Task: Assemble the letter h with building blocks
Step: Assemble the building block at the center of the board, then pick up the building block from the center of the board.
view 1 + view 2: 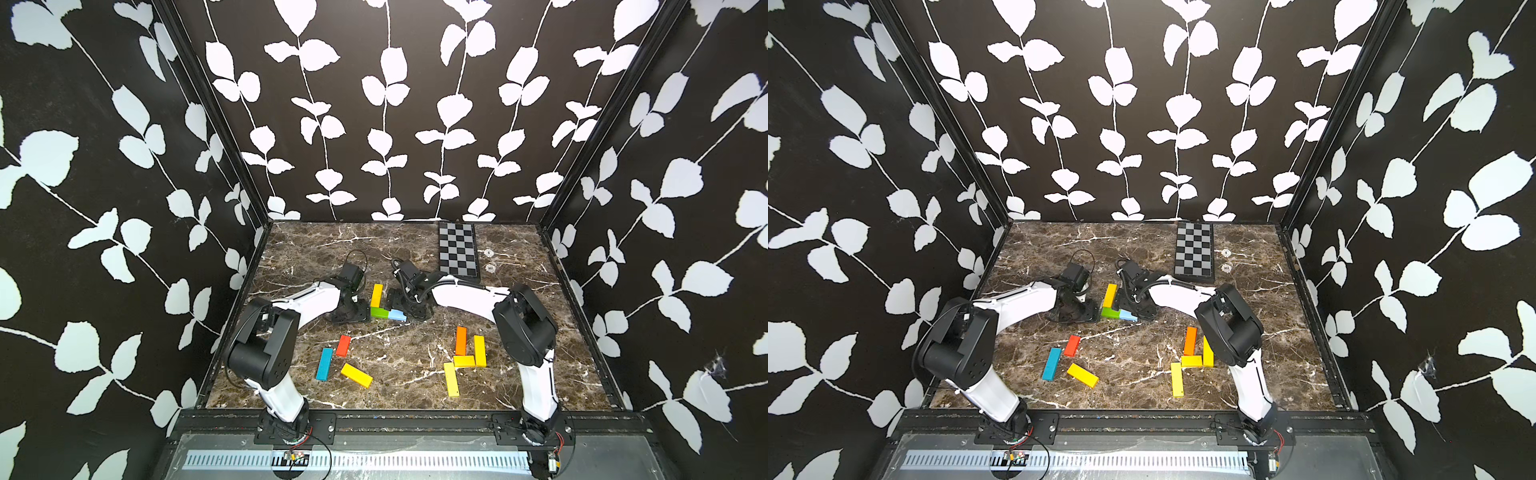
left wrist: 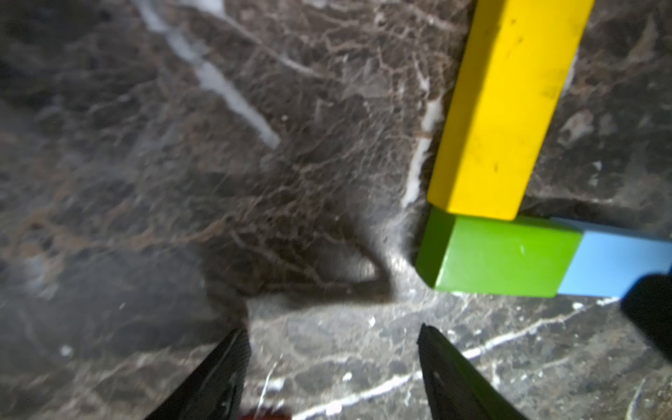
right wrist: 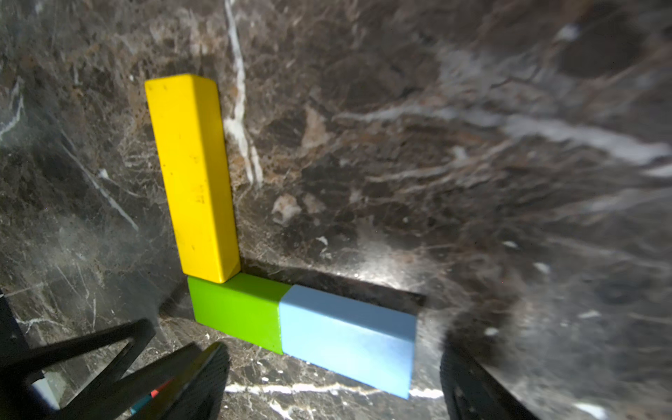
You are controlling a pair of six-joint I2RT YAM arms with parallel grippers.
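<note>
While left pincer and right pincer gape empty, yellow block abuts green block.

Top views overhead; wrists closely share green block.

Likely a robotics lab booth: leaf-patterned walls enclose a marble-look tabletop with two rail-mounted arms.

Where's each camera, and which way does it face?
Top views: high behind the arms, facing down and forward over the table; left arm, right arm show.
Left wrist: on that arm, facing down at yellow bar, green bar, light blue bar; left gripper shows.
Right wrist: on its arm, facing down at them too; right gripper shows.
Shared: both wrists see those three bars.
</note>
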